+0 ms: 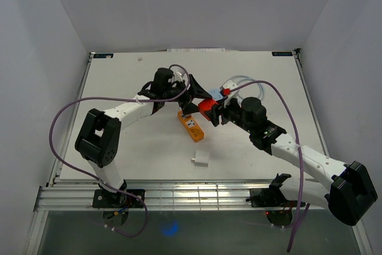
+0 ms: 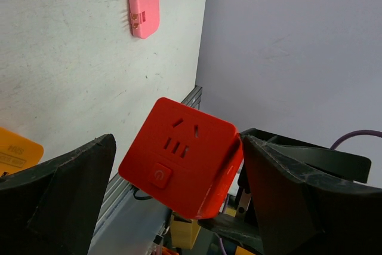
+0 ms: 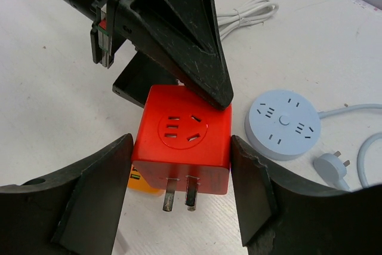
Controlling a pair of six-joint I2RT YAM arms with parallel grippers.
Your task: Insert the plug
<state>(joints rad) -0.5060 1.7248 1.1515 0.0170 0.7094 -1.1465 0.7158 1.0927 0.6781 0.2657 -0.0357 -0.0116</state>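
Note:
The red cube plug [image 3: 182,141], with two metal prongs [image 3: 179,192] pointing at my right wrist camera, sits square between my right gripper's [image 3: 181,143] two fingers, which press on both its sides. It hangs above the table. In the top view it [image 1: 206,106] is between both grippers. My left gripper [image 2: 178,140] is open around the cube's [image 2: 179,153] socket face. The cube is tilted there and only meets the right finger [image 2: 262,171]. The orange power strip [image 1: 191,126] lies just below, and its end shows under the cube in the right wrist view [image 3: 141,184].
A round light-blue socket [image 3: 283,122] with a white plug [image 3: 332,166] on its cable lies to the right of the cube. A coiled white cable [image 3: 246,12] lies further back. A small pale adapter [image 1: 200,159] lies nearer the front edge and looks pink in the left wrist view [image 2: 144,11].

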